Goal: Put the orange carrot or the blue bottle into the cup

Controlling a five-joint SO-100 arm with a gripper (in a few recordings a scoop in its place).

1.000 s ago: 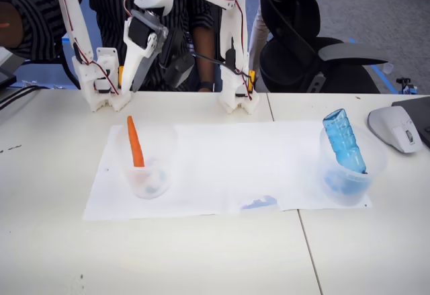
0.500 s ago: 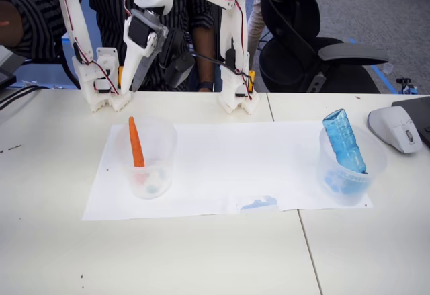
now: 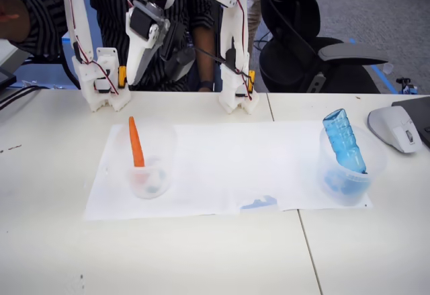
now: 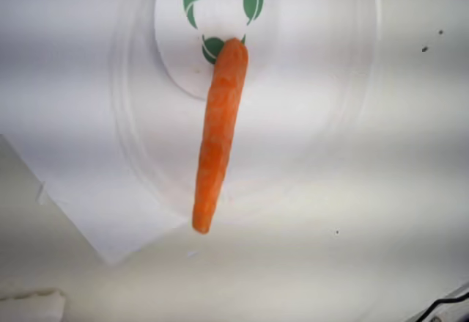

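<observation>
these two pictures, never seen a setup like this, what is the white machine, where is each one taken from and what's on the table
The white machine is a small robot arm bolted to the table's far edge; its two-finger gripper hangs in the air above the table and holds nothing. Whether it is open or shut is hard to tell. A person stands behind it.

One picture comes from a fixed camera facing the table. The other comes from a camera on the arm's wrist, looking straight down.

On the white table lies a white paper sheet. On it, at left in the fixed view, a clear plastic cup holds a small orange toy carrot, leaning upright. At right, a similar clear cup holds a ribbed translucent blue bottle.
</observation>
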